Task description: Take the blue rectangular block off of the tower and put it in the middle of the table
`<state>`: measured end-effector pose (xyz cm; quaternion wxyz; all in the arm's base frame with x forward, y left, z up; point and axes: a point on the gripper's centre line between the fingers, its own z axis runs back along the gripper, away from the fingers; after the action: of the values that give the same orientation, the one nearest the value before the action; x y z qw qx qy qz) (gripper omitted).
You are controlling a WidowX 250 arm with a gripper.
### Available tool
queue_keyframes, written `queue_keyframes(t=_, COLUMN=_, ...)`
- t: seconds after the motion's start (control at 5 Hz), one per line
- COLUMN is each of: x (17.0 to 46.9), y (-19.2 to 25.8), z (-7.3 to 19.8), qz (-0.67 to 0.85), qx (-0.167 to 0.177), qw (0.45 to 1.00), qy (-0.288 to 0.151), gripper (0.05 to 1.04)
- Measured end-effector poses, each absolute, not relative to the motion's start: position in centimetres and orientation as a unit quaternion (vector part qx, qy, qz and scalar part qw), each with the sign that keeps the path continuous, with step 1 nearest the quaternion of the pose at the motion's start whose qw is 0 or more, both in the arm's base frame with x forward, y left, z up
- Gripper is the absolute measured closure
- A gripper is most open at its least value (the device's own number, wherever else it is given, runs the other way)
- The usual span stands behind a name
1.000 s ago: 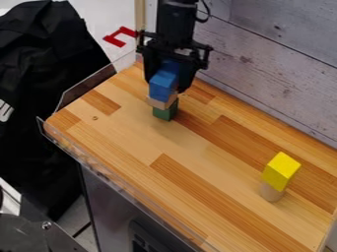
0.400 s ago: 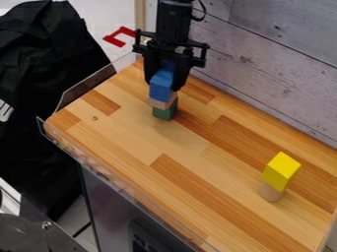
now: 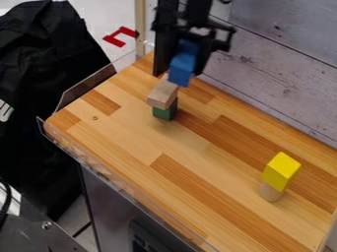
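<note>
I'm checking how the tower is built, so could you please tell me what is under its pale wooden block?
Under the pale wooden block is a dark green block, partly visible from the side; its top face is covered and cannot be seen.

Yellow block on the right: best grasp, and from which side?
From above, I'd pinch two opposite side faces of the yellow block: they look flat and its top is bare. It perches on a wooden cylinder, so a sideways approach could knock it off.

No readable text; white mark [image 3: 5, 111] on black cloth [image 3: 49, 54] illegible.
</note>
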<state>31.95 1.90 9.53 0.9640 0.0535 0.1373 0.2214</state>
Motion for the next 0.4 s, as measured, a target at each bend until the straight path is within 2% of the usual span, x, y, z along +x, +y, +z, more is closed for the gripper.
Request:
queue_keyframes(t=0.2, x=32.1, y=-1.0, z=10.1, qz=0.258, qx=0.102, qw=0.946, qy=0.166, gripper=0.520)
queue_keyframes(t=0.4, x=32.4, y=-3.4, z=8.7, qz=0.243, qx=0.083, qw=0.953, qy=0.157, gripper=0.520)
